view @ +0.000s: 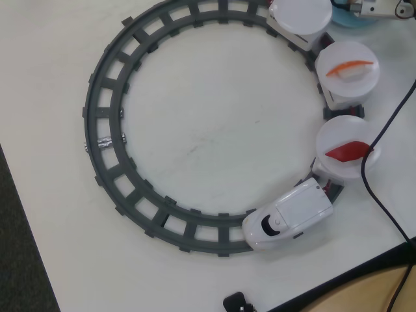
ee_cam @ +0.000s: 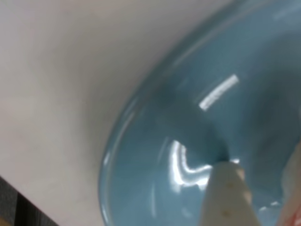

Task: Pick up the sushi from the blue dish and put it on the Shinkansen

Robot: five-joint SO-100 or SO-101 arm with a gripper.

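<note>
Wrist view: gripper (ee_cam: 256,197) fingertip (ee_cam: 225,193) against blue dish (ee_cam: 155,141), no legible writing

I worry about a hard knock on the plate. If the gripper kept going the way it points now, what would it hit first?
Probably the glossy inside of the round light blue dish: in the wrist view a pale gripper finger points into it, its tip apparently at the surface. Depth is unclear.

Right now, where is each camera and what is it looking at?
Overhead view: high above the table, looking straight down on the grey ring track, the Shinkansen and its plates; a bit of the arm shows at the top edge.
Wrist view: on the arm, very close above the blue dish; one pincer finger shows.
Shared: the blue dish.
</note>
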